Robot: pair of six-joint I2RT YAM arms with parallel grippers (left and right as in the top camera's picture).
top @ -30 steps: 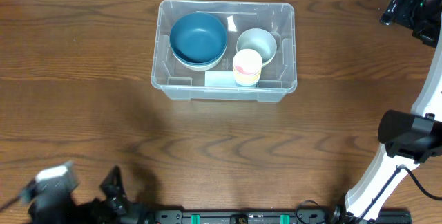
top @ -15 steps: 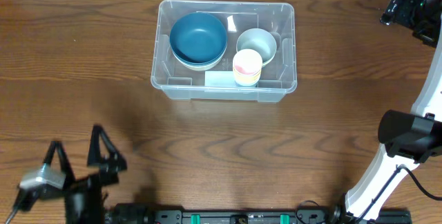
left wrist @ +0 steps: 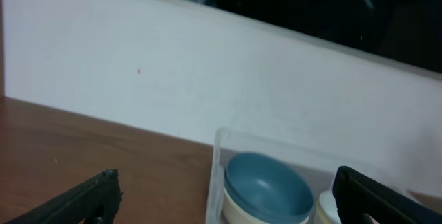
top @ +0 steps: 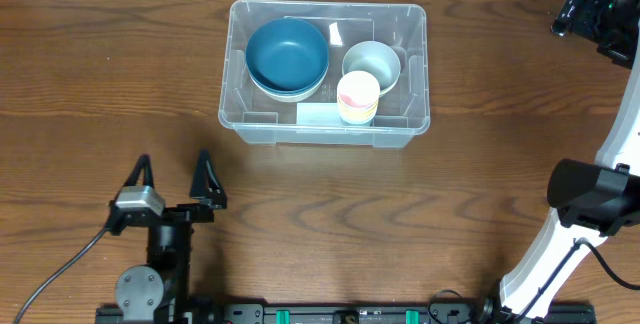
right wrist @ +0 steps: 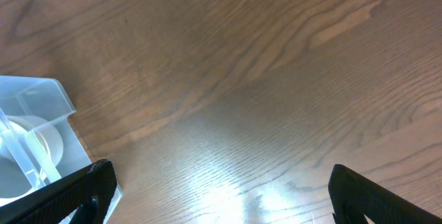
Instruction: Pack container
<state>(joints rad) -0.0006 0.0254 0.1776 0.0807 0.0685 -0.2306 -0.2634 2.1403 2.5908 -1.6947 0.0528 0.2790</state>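
The container (top: 322,136), a clear plastic bin, stands at the table's back middle. Inside it a blue bowl (top: 287,54) is nested on a cream one at the left. A pale bowl (top: 371,64) and a stack of pink and cream cups (top: 358,96) sit at the right. My left gripper (top: 172,169) is open and empty near the front left, well short of the bin and pointing toward it. The left wrist view shows the container wall (left wrist: 215,175) and blue bowl (left wrist: 269,186) ahead of my left gripper (left wrist: 226,179). My right gripper (right wrist: 221,182) is open over bare wood, with the container's corner (right wrist: 41,103) at its left.
The right arm's white link and dark joint (top: 590,199) rise at the right edge, its wrist (top: 590,12) at the back right corner. A black rail (top: 340,314) runs along the front edge. A white wall (left wrist: 173,79) stands behind the table.
The left arm has swung from the bottom left corner toward the right and forward, so its open gripper now faces the container. The right arm and the bin's contents have not moved.
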